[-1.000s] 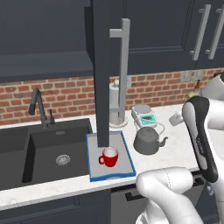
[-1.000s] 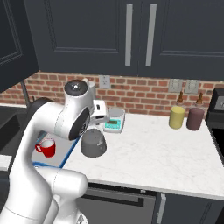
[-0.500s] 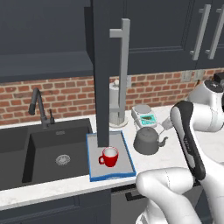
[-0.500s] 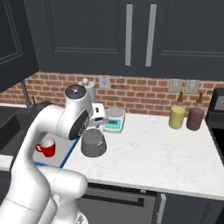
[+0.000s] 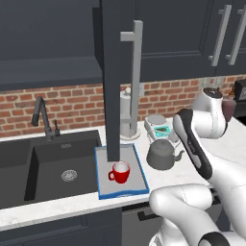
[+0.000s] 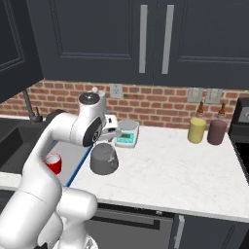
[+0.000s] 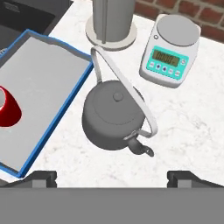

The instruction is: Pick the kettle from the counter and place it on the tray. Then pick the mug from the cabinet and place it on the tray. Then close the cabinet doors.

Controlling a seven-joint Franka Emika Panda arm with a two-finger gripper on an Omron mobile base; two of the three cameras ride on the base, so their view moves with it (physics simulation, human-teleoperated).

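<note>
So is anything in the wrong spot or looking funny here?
Yes. The small red mug already stands on the blue-rimmed grey tray, while the squat dark grey metal kettle sits upright on the white stone counter beside it. A dark navy cabinet door hangs open.

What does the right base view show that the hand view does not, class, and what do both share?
Right base view alone: a yellow canister and a maroon canister by the brick wall, and closed navy cabinet doors with silver bar handles.
Hand view alone: the kettle's arched wire handle.
Both: the scale's teal display panel, the dark grey kettle on the white counter, the blue-rimmed tray, the red mug.
</note>
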